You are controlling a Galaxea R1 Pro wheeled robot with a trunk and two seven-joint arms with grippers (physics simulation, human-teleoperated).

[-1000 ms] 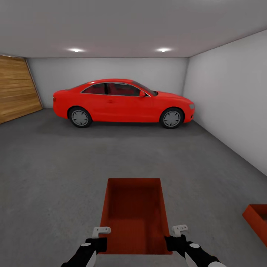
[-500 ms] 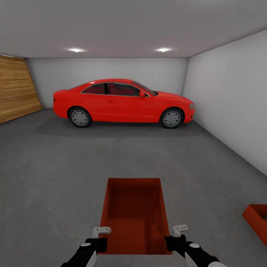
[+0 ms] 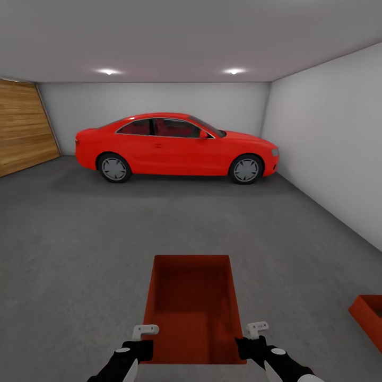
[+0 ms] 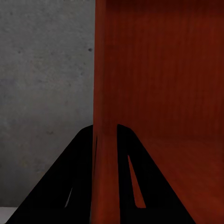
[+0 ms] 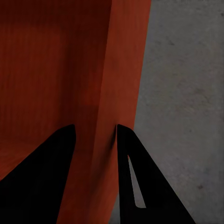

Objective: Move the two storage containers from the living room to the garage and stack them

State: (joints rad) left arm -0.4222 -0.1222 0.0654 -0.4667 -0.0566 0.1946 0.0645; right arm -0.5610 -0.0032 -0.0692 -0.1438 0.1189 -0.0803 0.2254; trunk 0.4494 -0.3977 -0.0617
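Note:
I am in the garage. One orange-red storage container (image 3: 193, 307) is held out in front of me, low in the head view, over the dark grey concrete floor (image 3: 79, 254). My left gripper (image 3: 142, 345) is shut on its left wall near the close corner. The left wrist view shows the gripper (image 4: 106, 140) astride that wall (image 4: 163, 84). My right gripper (image 3: 249, 342) is shut on the right wall, and the right wrist view shows it (image 5: 95, 133) pinching that wall (image 5: 121, 70). The other storage container (image 3: 369, 318) sits on the floor at the right edge, partly cut off.
A red car (image 3: 175, 146) is parked side-on along the far wall. A wood-plank door (image 3: 24, 127) covers the left side, and a pale wall (image 3: 329, 138) runs along the right. Open concrete lies between me and the car.
The view has shifted a hair, so the container at the right edge sits slightly farther right. Both grippers keep the same hold on the carried container.

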